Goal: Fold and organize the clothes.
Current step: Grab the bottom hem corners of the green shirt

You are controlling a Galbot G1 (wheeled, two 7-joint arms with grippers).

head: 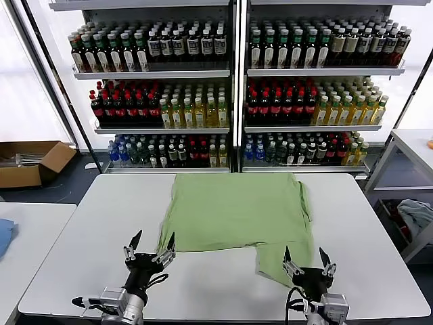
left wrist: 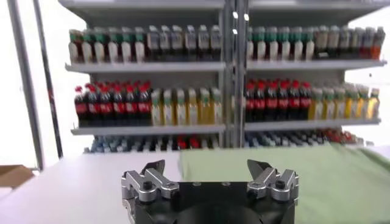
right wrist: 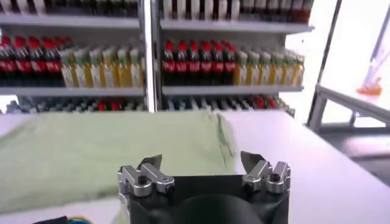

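A: Jaws first, L and R?

B: Left gripper [head: 150, 245] has its jaws spread wide, nothing between them. It sits over the near edge of the white table [head: 81, 250], just off the shirt's near-left corner. Right gripper [head: 308, 261] is the same: jaws apart and empty, above the shirt's near-right flap. Fingers [left wrist: 150, 177] are dark w/ silver metal knuckles, tapering to points.

A: And the shirt?

B: The light green shirt [head: 233, 210] lies flat mid-table, spread wide, roughly rectangular, w/ one flap hanging nearer on the right side. Soft matte fabric, a few shallow creases. The right edge looks doubled over into a thicker seam, but from the head view I can't be sure. Collar, buttons and print don't show, prob. face down or folded under. In the right wrist view the shirt [right wrist: 91, 155] runs ahead of the jaws and off to the left; in the left wrist view it [left wrist: 286, 176] runs ahead and off to one side.

A: Surface, room?

B: Table's smooth, white, rounded corners. Behind it are two metal shelf units [head: 237, 74], rows of bottles w/ dark, red, yellow and green contents. Open cardboard box [head: 30, 162] on the floor at far left. Blue cloth [head: 5, 235] on a second white table at left. Grey-blue bundle [head: 416, 215] under a side table at right.
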